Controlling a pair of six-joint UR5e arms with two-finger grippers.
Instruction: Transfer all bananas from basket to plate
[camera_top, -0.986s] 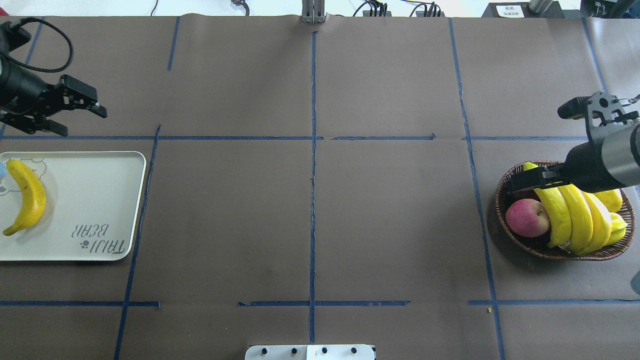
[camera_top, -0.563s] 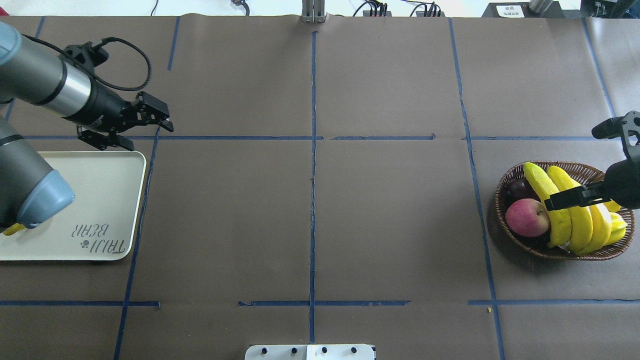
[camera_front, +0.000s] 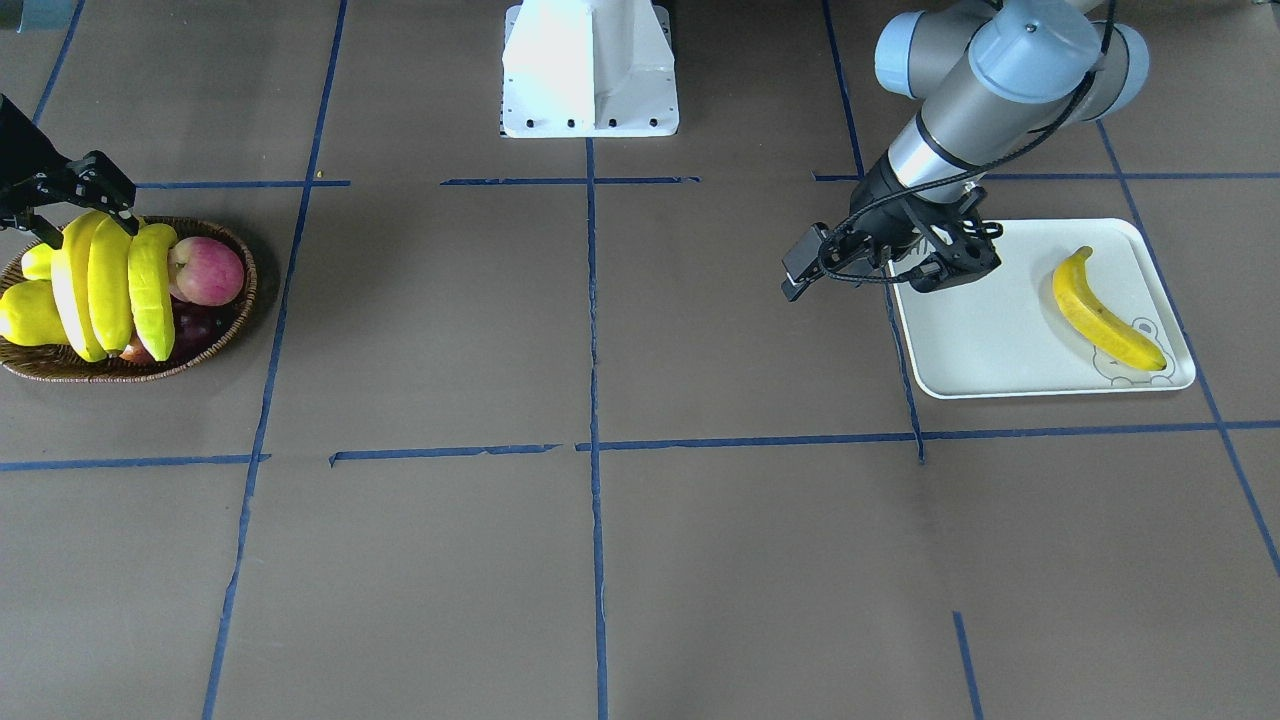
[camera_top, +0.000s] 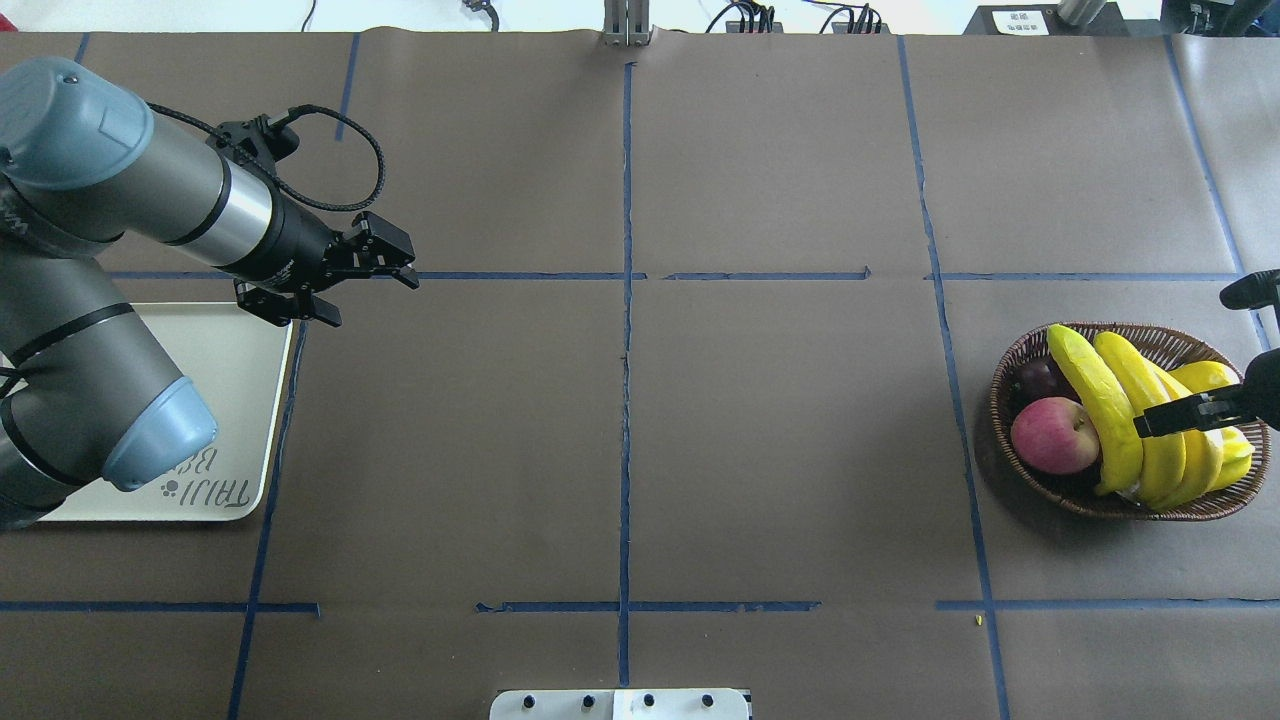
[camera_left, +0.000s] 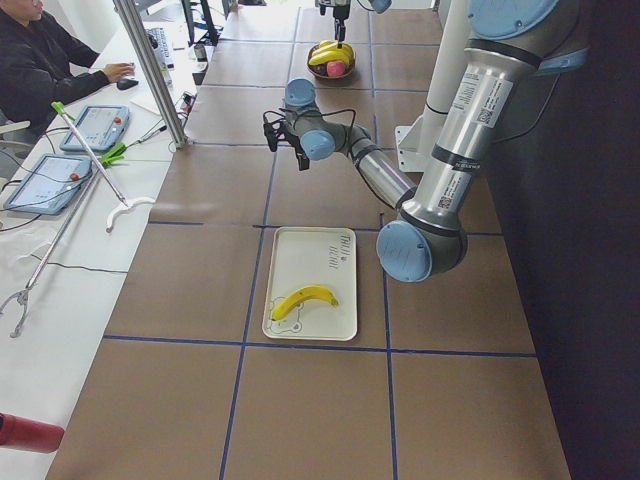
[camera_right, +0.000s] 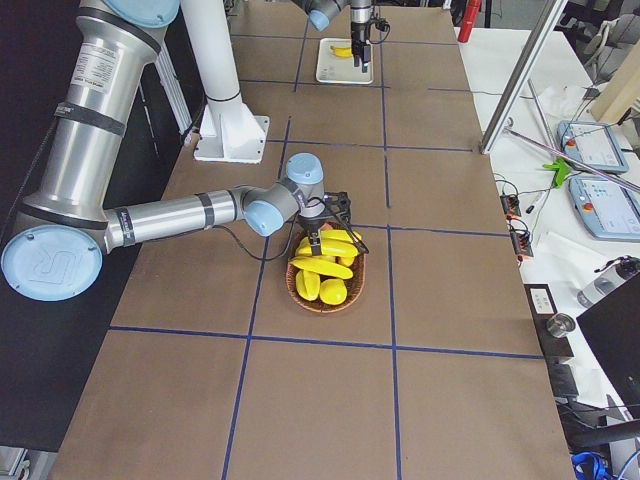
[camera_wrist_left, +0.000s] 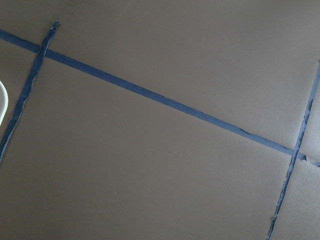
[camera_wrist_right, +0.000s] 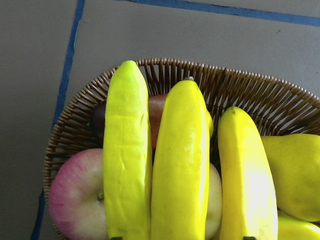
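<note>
Change since earlier frames: left hand (camera_top: 372, 300) advanced from desk (camera_top: 780, 450) left edge toward centre; right hand (camera_top: 1190, 415) pulled back toward right edge. Left hand: fingers spread, empty, above desk near corner of flat whitish rectangular plate (camera_top: 250, 400). One long curved bright-yellow banana (camera_front: 1105, 310) lies on plate. Far right, shallow brown woven wicker basket (camera_top: 1165, 343) holds three more yellow bananas (camera_top: 1100, 410) side by side, red-pink apple (camera_top: 1055, 435) beside them. Right hand: fingers apart, gripping nothing, above bananas.

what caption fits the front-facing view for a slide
One curved yellow banana on the white rectangular tray; three more bananas in the brown wicker basket.
</note>
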